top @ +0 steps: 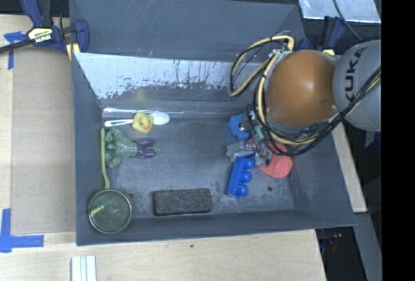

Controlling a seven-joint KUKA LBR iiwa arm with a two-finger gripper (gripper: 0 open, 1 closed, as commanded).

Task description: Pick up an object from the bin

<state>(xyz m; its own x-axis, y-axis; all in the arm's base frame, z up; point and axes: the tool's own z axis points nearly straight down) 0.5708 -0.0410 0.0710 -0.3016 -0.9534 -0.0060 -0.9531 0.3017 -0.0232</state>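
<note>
- Where the arm (363,85) comes in from the right, its orange-brown wrist cover (301,88) hangs over the right part of the grey bin (194,26), with yellow and black cables looped round it.
- Below that cover the pincer (249,148) sits low over the bin floor, right of centre. Cover and cables hide its tip, so I cannot tell whether it is released or clenched.
- Nearest to it is a blue knobbed plastic block (238,179), lying lengthwise and slightly tilted on the floor, right of centre and near the front wall. The block's upper end is directly under the pincer; whether they touch cannot be told.
- A pink-red flattish lump (279,168) lies just beside the block on its right, partly beneath the wrist.
- A smaller blue piece (238,125) lies toward the back wall from the pincer, at the edge of the cables.
- A dark rectangular pad (182,201) lies along the front wall, left of the blue block and apart from it.
- Well apart, on the left side, lies a green muscled figure (123,146) with purple legs. Behind it a small yellow thing (142,122) rests against a white spoon (133,121).
- A round green lid (110,211) sits in the front left corner, and a thin yellow-green stick (104,156) runs from it along the left wall.
</note>
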